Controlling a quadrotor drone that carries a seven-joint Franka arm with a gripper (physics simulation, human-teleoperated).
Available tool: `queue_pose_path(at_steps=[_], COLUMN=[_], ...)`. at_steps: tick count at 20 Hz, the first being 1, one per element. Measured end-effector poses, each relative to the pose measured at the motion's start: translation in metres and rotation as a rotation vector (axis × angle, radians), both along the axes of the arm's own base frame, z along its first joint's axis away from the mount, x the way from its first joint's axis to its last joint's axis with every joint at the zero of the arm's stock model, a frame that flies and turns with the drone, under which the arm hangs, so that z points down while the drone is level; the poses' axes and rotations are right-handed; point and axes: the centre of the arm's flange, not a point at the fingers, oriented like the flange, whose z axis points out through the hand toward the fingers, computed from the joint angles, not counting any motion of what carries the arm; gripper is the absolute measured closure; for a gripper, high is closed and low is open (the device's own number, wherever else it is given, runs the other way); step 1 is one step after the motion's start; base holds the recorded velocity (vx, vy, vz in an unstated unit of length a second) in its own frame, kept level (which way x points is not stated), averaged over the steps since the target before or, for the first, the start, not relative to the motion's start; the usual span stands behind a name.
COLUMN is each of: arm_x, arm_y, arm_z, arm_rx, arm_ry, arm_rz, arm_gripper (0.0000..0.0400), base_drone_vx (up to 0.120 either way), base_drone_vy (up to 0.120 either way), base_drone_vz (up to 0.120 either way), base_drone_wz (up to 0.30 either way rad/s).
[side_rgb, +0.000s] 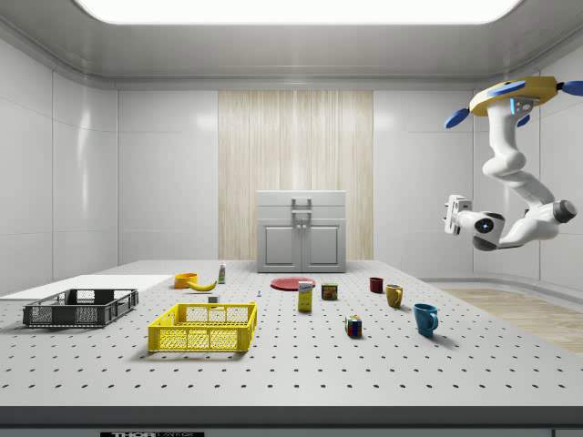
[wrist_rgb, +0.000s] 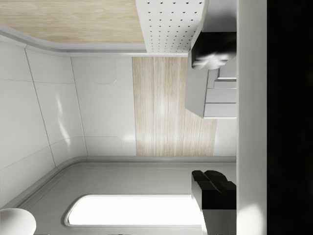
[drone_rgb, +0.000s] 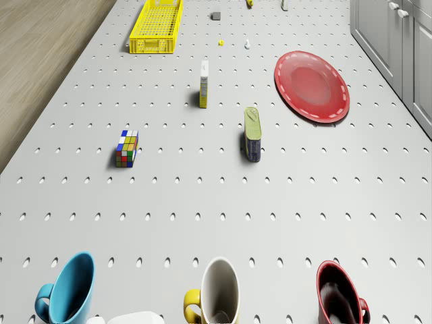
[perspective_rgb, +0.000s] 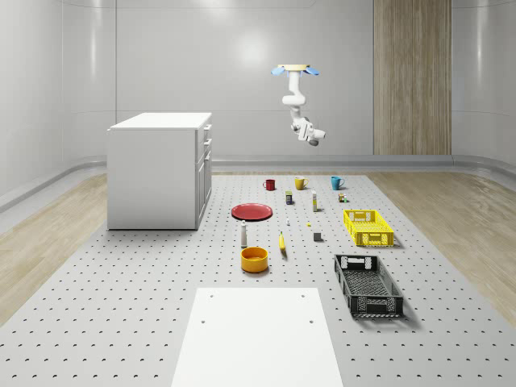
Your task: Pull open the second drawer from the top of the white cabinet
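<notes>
1. Position. My drone (perspective_rgb: pixel 295 71) hovers high above the far end of the perforated table (perspective_rgb: pixel 121 322), roughly over the row formed by the red mug (perspective_rgb: pixel 269 185), yellow mug (perspective_rgb: pixel 300 183) and blue mug (perspective_rgb: pixel 336 182). My arm hangs below it, with my gripper (side_rgb: pixel 451 217) well apart from the white cabinet (perspective_rgb: pixel 153 173).

2. End effector. In the wrist view my fingers (wrist_rgb: pixel 212 188) stand apart with nothing between them: released, holding nothing.

3. Target. The second drawer (side_rgb: pixel 278 213) sits directly under the top drawer (side_rgb: pixel 278 198) on the cabinet front, closed. Its handle lies just below the top one.

4. Hazards, as I judge them:
- Wrong handle. The two handles are close together, so a small height error in hover would put me on the top drawer.
- Missed grasp. Drone drift during closing could leave my fingers beside the handle rather than around it.
- Collision. Approaching too low risks striking the mugs or the red plate (perspective_rgb: pixel 251 211) near the cabinet front.
- Slip on pull. The pull force will tug the drone toward the cabinet; if it is not countered, the handle may slide out of my fingers
</notes>
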Motion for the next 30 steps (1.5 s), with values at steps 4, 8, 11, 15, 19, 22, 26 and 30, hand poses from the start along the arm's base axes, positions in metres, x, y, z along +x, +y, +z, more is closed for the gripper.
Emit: queue_pose_path(at_steps=[4, 8, 11, 15, 19, 22, 26, 30], arm_x=[0.0, 0.001, 0.001, 0.001, 0.001, 0.001, 0.001, 0.001], arm_y=[-0.002, -0.002, -0.002, -0.002, -0.002, -0.002, -0.002, -0.002], arm_z=[-0.007, -0.011, -0.013, -0.014, -0.015, -0.015, -0.015, -0.015], arm_rx=[0.097, 0.144, 0.163, 0.176, 0.182, 0.185, 0.187, 0.188], arm_ry=[0.0, 0.0, 0.0, 0.0, 0.0, 0.0, 0.0, 0.001], arm_rz=[0.001, 0.001, 0.001, 0.002, 0.002, 0.002, 0.002, 0.002], arm_gripper=[0.0099, 0.0099, 0.01, 0.01, 0.01, 0.01, 0.01, 0.01], base_drone_vx=[0.12, 0.12, 0.12, 0.12, 0.12, 0.12, 0.12, 0.12], base_drone_vy=[-0.12, -0.12, -0.12, -0.12, -0.12, -0.12, -0.12, -0.04], base_drone_vz=[0.0, 0.0, 0.0, 0.0, 0.0, 0.0, 0.0, 0.0], base_drone_wz=[0.0, 0.0, 0.0, 0.0, 0.0, 0.0, 0.0, 0.0])
